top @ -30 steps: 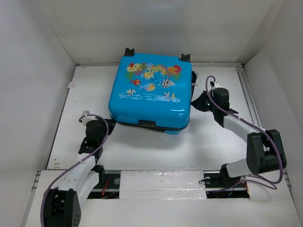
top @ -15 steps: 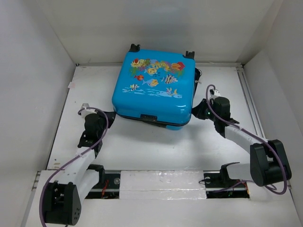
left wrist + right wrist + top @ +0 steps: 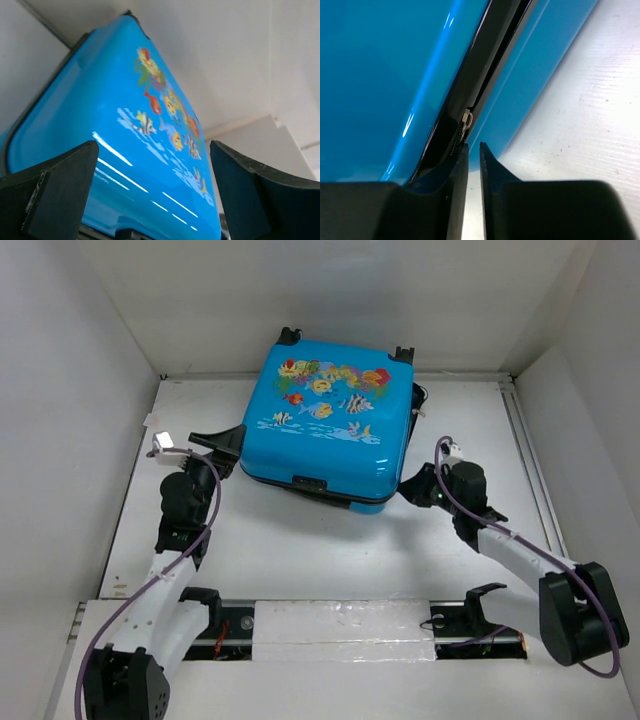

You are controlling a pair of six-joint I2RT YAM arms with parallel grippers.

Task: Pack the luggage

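Observation:
The luggage (image 3: 325, 430) is a bright-blue hard-shell suitcase lying shut on the white table (image 3: 330, 550), fish print up, black wheels (image 3: 288, 336) at the back. My left gripper (image 3: 222, 447) stands wide open at its front-left corner; in the left wrist view the luggage (image 3: 100, 100) fills the space beyond the left gripper (image 3: 152, 150), with nothing held. My right gripper (image 3: 412, 483) is at the front-right corner. In the right wrist view the right gripper (image 3: 474, 146) has its jaws a narrow slit apart, holding nothing, just short of the metal zipper pull (image 3: 466, 120) on the dark seam of the luggage (image 3: 380, 75).
White walls (image 3: 70, 390) close in the table on the left, back and right. A metal rail with white tape (image 3: 340, 625) runs along the near edge by the arm bases. A small tag (image 3: 150, 421) lies at the left wall. Bare table (image 3: 580, 125) lies right of the suitcase.
The luggage slid back and a little right. My left gripper opened wide and rose beside the front-left corner. My right gripper drew nearer to me and its jaws parted slightly.

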